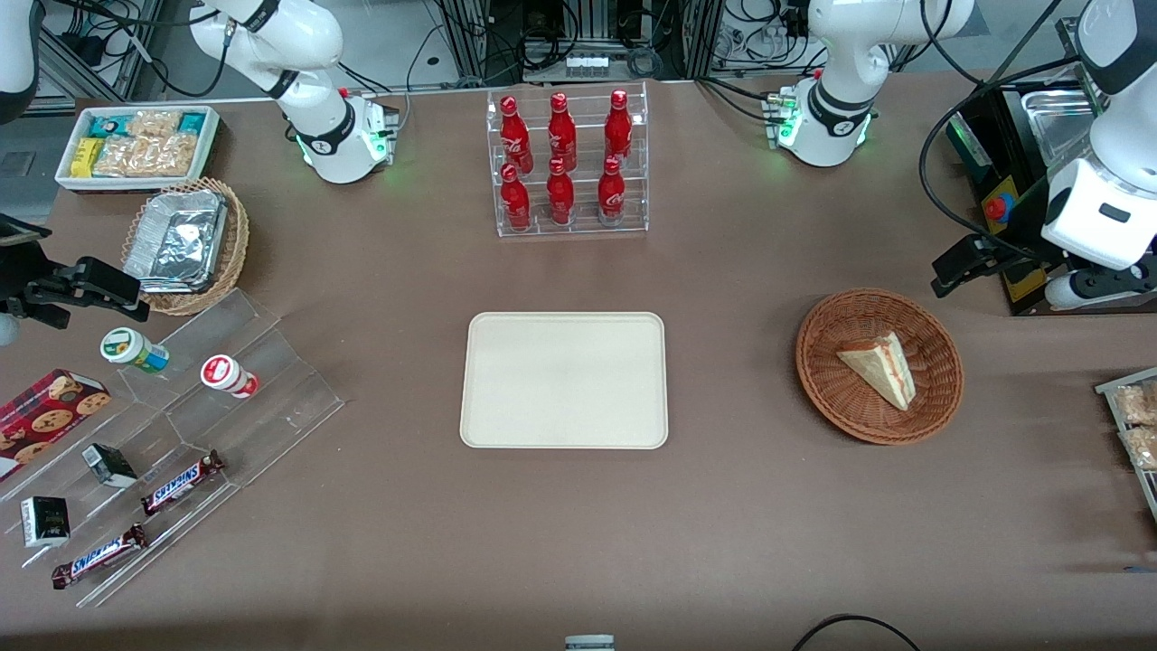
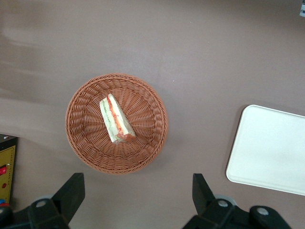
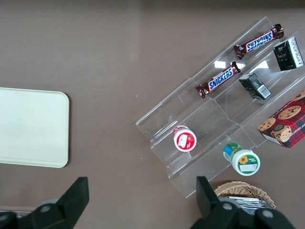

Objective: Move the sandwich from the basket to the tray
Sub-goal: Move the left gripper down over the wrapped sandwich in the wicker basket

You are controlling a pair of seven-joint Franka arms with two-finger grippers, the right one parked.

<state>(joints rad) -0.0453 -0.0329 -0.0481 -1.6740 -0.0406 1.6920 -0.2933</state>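
The sandwich (image 1: 879,366), a pale bread wedge with red and green filling on its cut edge (image 2: 116,119), lies in the round reddish-brown wicker basket (image 1: 818,380) (image 2: 86,143). The flat cream tray (image 1: 564,380) (image 2: 269,150) lies bare mid-table, beside the basket toward the parked arm's end. My left gripper (image 1: 954,267) (image 2: 137,193) hangs above the table, a little farther from the front camera than the basket and toward the working arm's end. It is open, with only bare table between its black fingers (image 2: 71,193).
A clear rack of red cola bottles (image 1: 568,163) stands farther from the front camera than the tray. A black box with a red button (image 1: 994,208) sits close beside my gripper. Snack packets (image 1: 1134,425) lie at the working arm's table edge. A stepped acrylic stand (image 1: 181,407) holds snacks toward the parked arm's end.
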